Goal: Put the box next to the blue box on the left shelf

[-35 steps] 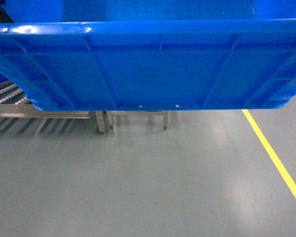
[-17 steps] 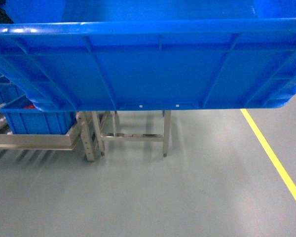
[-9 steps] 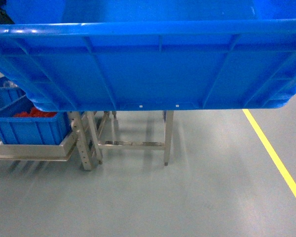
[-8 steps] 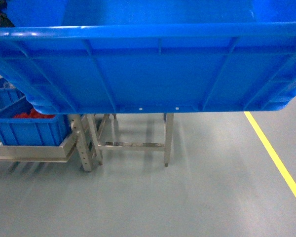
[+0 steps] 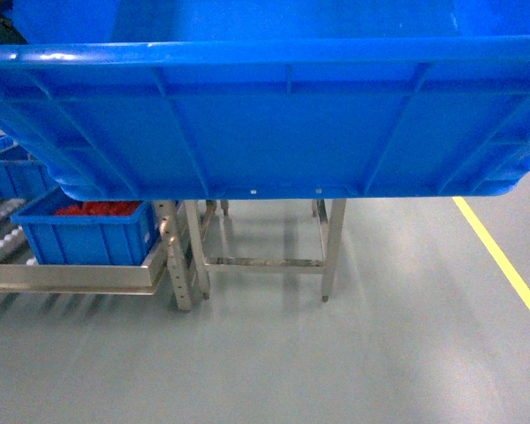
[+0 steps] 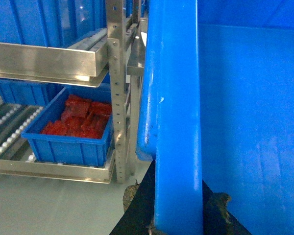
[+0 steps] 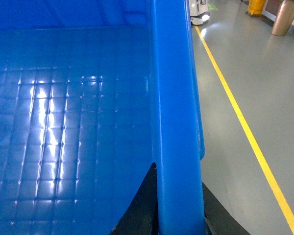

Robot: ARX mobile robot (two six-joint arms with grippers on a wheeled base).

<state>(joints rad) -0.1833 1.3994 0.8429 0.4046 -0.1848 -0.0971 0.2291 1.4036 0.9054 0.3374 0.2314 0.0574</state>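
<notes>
Big blue box [image 5: 265, 115] held up off the floor, filling the top of the head view, open top empty inside. Left end effector [image 6: 179, 223] clamped over the box's left rim, one dark finger each side of the wall; right end effector [image 7: 179, 215] clamped the same way on the right rim. Left shelf [image 5: 79, 276] sits below and left of the box, roller tracks showing. Small blue crate [image 5: 88, 234] with red parts rests on that shelf. Yellow floor line [image 5: 503, 265] right of the box.

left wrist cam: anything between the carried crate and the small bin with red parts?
Only the shelf's perforated steel upright and a leg of the steel table next to it stand between the carried crate and the red-filled bin, in the left wrist view.
</notes>
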